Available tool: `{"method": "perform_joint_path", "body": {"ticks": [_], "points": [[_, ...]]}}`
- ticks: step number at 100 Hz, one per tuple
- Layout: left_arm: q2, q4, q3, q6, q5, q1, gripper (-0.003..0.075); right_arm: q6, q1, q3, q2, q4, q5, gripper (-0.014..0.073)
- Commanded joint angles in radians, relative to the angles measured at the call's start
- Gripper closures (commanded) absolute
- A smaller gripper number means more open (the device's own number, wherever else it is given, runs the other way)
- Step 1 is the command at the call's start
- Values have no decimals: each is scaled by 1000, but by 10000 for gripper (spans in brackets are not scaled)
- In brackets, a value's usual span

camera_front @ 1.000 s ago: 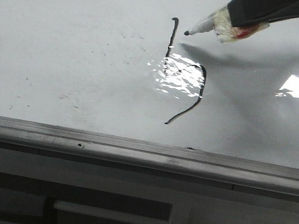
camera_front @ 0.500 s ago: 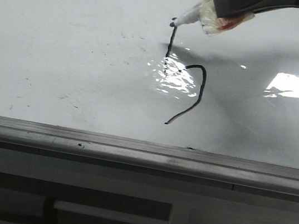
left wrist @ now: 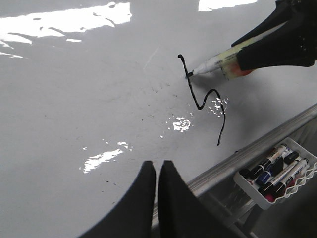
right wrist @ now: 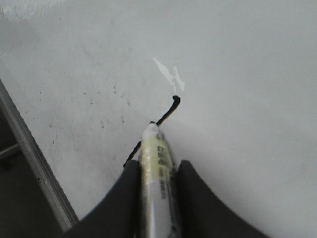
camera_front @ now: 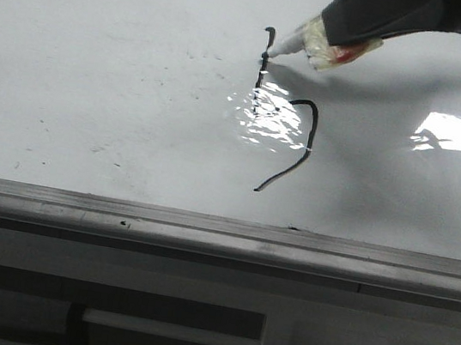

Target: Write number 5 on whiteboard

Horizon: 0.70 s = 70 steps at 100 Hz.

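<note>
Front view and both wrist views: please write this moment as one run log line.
right gripper: shut on marker | tip: on number 5 upright stroke, whiteboard | top bar: missing | left gripper: shut, empty

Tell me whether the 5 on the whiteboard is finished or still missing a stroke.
Unfinished. The number 5 shows only its vertical stem and curved tail; no top bar. The marker, gripped by the right pincer, touches the stem below its top.

Looking like a lab or office test bench: glossy whiteboard (camera_front: 97, 75) with metal rim, marker tray (left wrist: 275, 174) sitting alongside.
</note>
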Motion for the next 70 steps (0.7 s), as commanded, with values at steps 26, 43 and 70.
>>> {"method": "perform_joint_path", "body": {"ticks": [26,43,70], "points": [[4,-28,-29,-8,-22,2,741,-2,-14,-34,1,10,-49,636],[4,-28,-29,-8,-22,2,741,-2,-29,-34,1,10,-43,636],[4,-28,-29,-8,-22,2,741,-2,-46,-34,1,-14,-27,636]]}}
